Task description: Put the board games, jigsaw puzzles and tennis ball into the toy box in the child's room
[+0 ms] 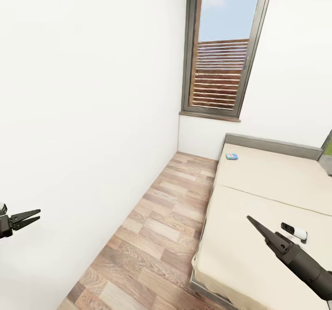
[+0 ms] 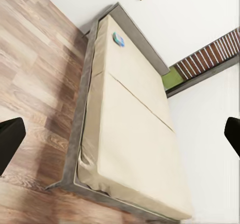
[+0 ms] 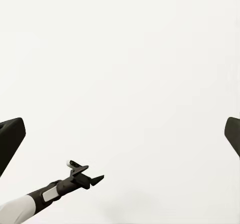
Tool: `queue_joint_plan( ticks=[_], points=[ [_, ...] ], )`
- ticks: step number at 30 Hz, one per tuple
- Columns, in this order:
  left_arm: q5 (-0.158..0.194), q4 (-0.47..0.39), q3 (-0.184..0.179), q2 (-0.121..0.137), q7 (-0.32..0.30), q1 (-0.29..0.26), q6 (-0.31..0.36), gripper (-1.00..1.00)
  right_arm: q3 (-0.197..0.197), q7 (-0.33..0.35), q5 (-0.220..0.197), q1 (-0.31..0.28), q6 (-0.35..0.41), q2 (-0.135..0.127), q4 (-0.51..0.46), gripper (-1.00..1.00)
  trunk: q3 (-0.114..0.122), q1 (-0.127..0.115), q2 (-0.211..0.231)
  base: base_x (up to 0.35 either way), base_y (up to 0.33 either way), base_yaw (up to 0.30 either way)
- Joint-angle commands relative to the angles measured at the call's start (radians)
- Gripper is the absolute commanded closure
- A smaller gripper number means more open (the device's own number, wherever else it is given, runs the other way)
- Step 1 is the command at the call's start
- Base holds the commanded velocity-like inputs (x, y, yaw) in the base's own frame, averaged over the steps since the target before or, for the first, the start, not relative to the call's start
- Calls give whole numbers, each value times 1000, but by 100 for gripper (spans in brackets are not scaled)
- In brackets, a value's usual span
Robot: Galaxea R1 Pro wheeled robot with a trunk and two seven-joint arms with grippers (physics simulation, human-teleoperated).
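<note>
The bed [image 1: 258, 181], with a beige mattress and a grey frame, lies at the right of the head view. One small blue board game [image 1: 232, 156] rests flat near its far headboard corner; the left wrist view has it too [image 2: 118, 39] on the bed [image 2: 135, 134]. My left gripper [image 1: 28, 217] hangs open by the white wall, far from the bed, and it appears in the right wrist view [image 3: 92, 178]. My right gripper [image 1: 251, 220] hovers open over the near part of the mattress, holding nothing. The table, toy box, jigsaw puzzles and tennis ball are out of view.
A strip of wooden floor [image 1: 157, 236] runs between the white wall [image 1: 87, 116] and the bed, up to a window [image 1: 221, 51] with brown slats. A small white and black piece [image 1: 293, 230] sits beside my right gripper; I cannot tell what it is.
</note>
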Motion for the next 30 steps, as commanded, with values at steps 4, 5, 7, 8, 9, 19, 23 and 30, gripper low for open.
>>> queue_joint_plan(
  ticks=[4, 5, 7, 8, 9, 19, 23, 30],
  points=[
    [-2, 0, 1, 0, -5, -1, 11, -100, 0, 1, -3, -1, 8, 0, 0, -100, -2, 1, -2, 0, 0, -281],
    [-1, 0, 1, 0, -5, -1, 10, -100, 0, 1, -4, -1, 8, 0, 0, -100, -2, 1, -2, 0, 0, -280],
    [-1, 0, 1, 0, -5, -1, 10, -100, 0, 1, -4, -1, 8, 0, 0, -100, -2, 1, -2, 0, 0, -280],
    [-2, 0, 1, 0, -5, -1, 10, -100, 0, 1, -4, -1, 8, 0, 0, -100, -2, 1, -2, 0, 0, -280],
    [-1, 0, 1, 0, -5, -1, 10, -100, 0, 1, -4, -1, 8, 0, 0, -100, -2, 1, -2, 0, 0, -281],
    [-2, 0, 1, 0, -5, -1, 10, -100, 0, 1, -4, -1, 8, 0, 0, -100, -2, 1, -2, 0, 0, -281],
    [-2, 0, 1, 0, -5, -1, 10, -100, 0, 1, -3, -1, 8, 0, 0, -100, -2, 1, -2, 0, 0, -281],
    [-2, 0, 1, -2, -5, -1, 9, -100, 0, 1, -3, -1, 8, 0, 0, -100, -2, 1, -2, 0, 0, -281]
  ],
)
